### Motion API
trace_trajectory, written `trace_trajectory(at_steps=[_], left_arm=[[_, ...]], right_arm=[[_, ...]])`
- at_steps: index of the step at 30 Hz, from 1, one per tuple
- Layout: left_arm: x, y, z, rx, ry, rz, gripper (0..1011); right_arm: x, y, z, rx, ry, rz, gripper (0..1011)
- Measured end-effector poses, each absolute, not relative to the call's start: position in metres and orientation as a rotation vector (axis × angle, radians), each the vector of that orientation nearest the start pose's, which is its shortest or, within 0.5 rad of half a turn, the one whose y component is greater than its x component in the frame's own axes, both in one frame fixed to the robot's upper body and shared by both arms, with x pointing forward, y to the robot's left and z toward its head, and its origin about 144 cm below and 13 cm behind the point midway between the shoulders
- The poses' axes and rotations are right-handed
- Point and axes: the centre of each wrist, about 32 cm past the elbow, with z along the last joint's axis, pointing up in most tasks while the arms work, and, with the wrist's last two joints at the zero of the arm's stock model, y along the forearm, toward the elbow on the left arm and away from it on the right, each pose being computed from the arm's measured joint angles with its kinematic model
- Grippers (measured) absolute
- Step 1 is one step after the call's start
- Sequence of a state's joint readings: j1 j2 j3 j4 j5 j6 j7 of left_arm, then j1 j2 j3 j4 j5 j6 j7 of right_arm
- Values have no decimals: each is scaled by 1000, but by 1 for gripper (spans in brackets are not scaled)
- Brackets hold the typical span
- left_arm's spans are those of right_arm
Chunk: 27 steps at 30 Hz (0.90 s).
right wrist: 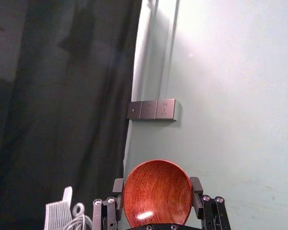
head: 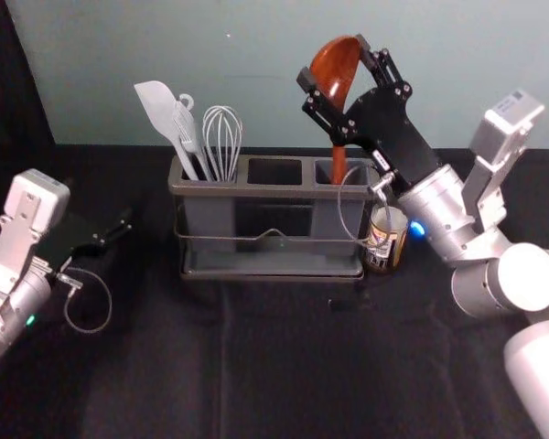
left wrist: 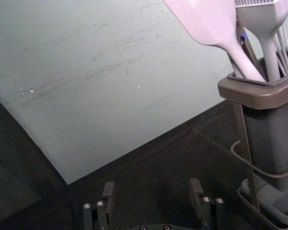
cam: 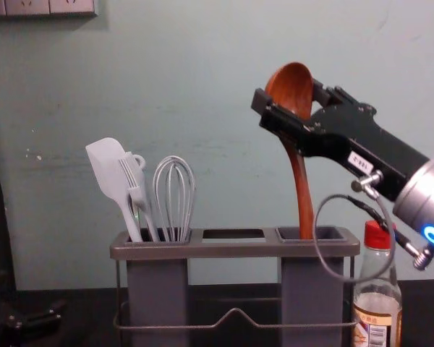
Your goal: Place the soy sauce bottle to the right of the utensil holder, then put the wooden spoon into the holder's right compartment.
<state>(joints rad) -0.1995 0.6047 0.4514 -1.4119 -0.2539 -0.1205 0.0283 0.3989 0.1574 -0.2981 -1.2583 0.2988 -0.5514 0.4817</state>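
Observation:
The right gripper [head: 334, 69] is above the holder's right side, its fingers against both sides of the wooden spoon's bowl [head: 337, 66]; in the right wrist view the gripper [right wrist: 157, 189] has the bowl [right wrist: 157, 191] between its fingertips. The spoon's handle [cam: 302, 195] points down into the right compartment [cam: 325, 234] of the utensil holder [cam: 235, 249]; its lower end is hidden. The soy sauce bottle [cam: 377, 303] stands upright just right of the holder. Away to the holder's left is the left gripper [head: 119, 233], open and empty in its wrist view [left wrist: 152, 191].
A white spatula [cam: 110, 177], a brush [cam: 136, 184] and a whisk [cam: 174, 195] stand in the left compartment. Behind the dark table [head: 256, 366] rises a pale wall [head: 256, 73]. A thin cable loop [cam: 322, 249] hangs from the right arm before the holder and bottle.

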Motion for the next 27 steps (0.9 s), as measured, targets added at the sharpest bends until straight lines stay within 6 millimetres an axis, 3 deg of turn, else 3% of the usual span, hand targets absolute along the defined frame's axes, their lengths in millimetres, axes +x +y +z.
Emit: trace_trajectory(at_steps=[27], left_arm=[[489, 310, 1140, 304, -285, 1248, 1000]], right_arm=[[550, -203, 1156, 389, -400, -872, 838]])
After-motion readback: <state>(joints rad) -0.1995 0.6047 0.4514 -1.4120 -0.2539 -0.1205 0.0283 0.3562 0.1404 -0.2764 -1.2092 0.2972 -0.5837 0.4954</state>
